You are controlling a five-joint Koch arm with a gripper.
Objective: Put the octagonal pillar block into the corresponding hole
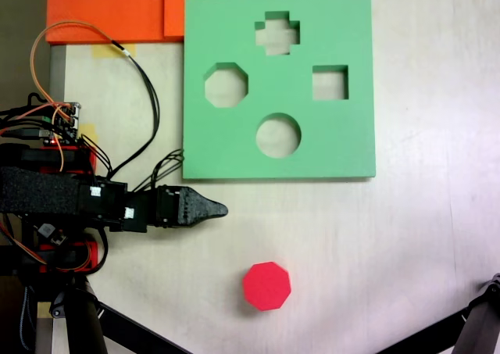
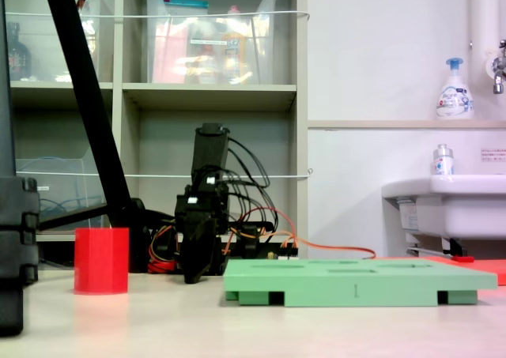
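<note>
So the red block [image 1: 266, 286] is just sitting upright on the counter [image 1: 406, 244], out in the open and well away from the green board [image 1: 344, 147]. From above you can see its eight-sided top face clearly. The board lies flat further up in that same view, with four cutouts: a cross at the top, a square on the right, a round one at the bottom, and the octagon hole [image 1: 226, 86] on the left side. The hole has nothing in it. The arm [image 1: 70, 194] comes in from the left edge, stretched out low, and the gripper [image 1: 212, 209] points right, ending just below the board's lower left corner and up-left of the block, not touching either. Its tip looks like one dark pointed piece from above, and from the side view the gripper [image 2: 194, 273] is just a dark lump hanging down near the counter, so I honestly can't tell if the jaws are spread or pressed together. In the side view the block [image 2: 102, 261] stands left of the arm, with the board [image 2: 356, 283] off to the right.
</note>
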